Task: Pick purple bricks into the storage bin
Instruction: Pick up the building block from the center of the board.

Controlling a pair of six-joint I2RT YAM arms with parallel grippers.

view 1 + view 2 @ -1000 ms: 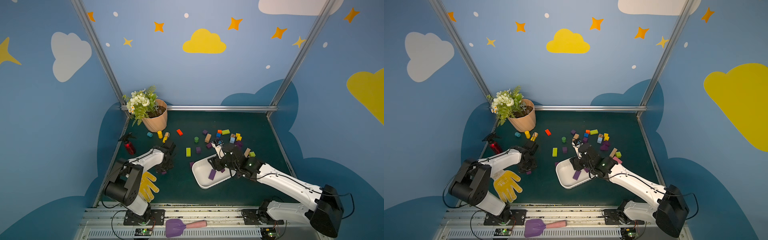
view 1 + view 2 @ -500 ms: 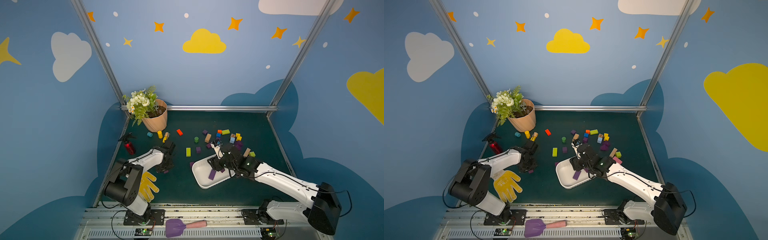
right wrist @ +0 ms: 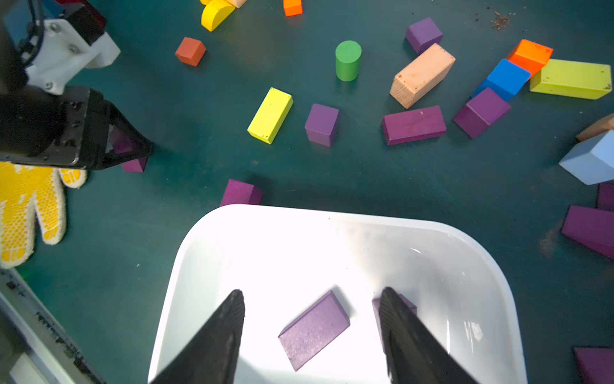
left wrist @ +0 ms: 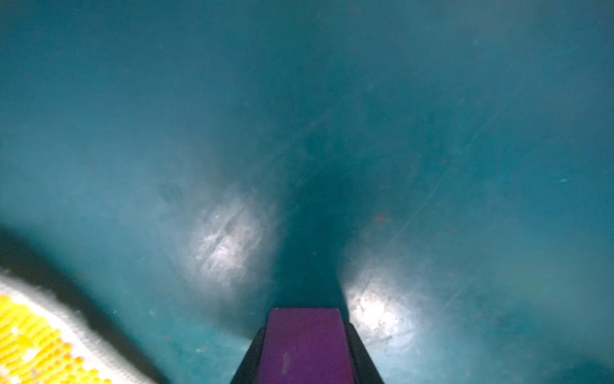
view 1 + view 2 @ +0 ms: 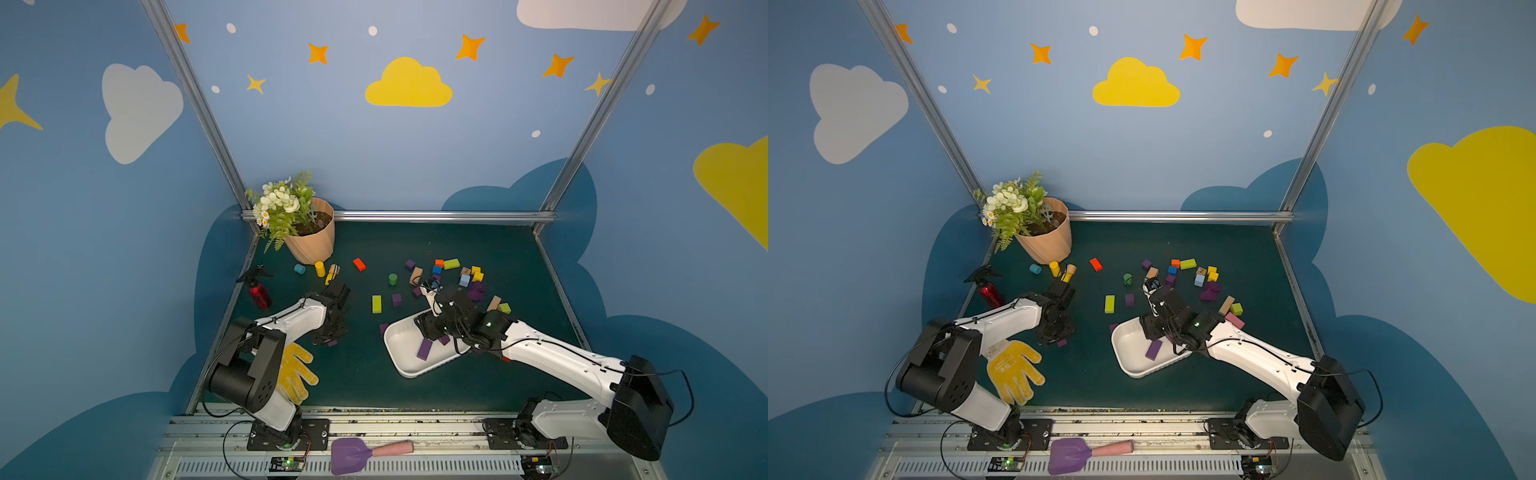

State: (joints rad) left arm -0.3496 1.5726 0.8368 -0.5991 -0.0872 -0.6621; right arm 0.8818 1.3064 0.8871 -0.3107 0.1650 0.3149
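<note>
- Where they stood part-open a second ago, the left fingers (image 4: 360, 357) are now clamped on a small dark purple matte brick (image 4: 305, 345), down at the dark green desk (image 4: 432, 133) beside the yellow dotted work glove (image 4: 30, 339).
- The right fingers (image 3: 226, 332) stay apart and empty above the shallow white plastic storage bin (image 3: 332, 214).
- An oblong purple brick (image 3: 314, 329) lies in the bin, and a second brick (image 3: 407, 301) is partly hidden behind a finger.
- Other purple bricks (image 3: 321, 124) remain scattered on the desk beyond the bin.
</note>
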